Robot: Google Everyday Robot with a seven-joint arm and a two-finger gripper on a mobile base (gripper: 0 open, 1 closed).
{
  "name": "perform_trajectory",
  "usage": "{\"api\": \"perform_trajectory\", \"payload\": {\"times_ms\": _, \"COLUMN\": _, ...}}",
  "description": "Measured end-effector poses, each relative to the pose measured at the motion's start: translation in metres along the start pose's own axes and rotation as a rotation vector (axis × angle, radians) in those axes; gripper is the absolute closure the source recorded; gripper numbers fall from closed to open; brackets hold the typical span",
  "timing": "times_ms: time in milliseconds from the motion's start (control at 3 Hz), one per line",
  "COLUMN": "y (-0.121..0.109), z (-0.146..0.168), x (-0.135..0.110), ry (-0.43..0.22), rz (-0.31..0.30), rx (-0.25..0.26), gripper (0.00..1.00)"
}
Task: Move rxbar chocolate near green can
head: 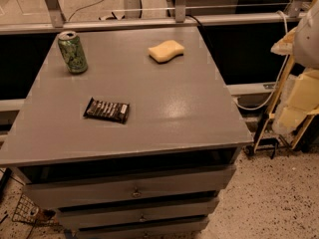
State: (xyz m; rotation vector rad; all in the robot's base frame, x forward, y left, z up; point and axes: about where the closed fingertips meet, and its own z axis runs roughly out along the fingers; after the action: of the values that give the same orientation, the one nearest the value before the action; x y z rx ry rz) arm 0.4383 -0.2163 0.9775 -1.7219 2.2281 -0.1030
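The rxbar chocolate [106, 110], a flat bar in a shiny black wrapper, lies on the grey table top [164, 83] left of centre, toward the front. The green can [73, 52] stands upright at the back left corner, well apart from the bar. My gripper [298, 101] shows as pale white and yellowish parts at the right edge of the view, beyond the table's right side and far from both the bar and the can. It holds nothing that I can see.
A yellow sponge [166, 51] lies at the back right of the table. Drawers [134, 190] run below the front edge. A metal rail [149, 21] and cables run behind the table. A wire basket [27, 215] sits on the floor at the lower left.
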Motion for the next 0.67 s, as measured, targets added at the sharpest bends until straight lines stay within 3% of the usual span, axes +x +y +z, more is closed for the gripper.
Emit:
{"api": "perform_trajectory", "payload": {"times_ms": 333, "y": -0.002, "z": 0.001, "x": -0.003, "ry": -0.004, "rz": 0.01, "rx": 0.007, "gripper": 0.0}}
{"api": "perform_trajectory", "payload": {"times_ms": 667, "y": -0.015, "z": 0.038, "x": -0.054, "ry": -0.121, "rz": 0.035, "rx": -0.037, "gripper": 0.0}}
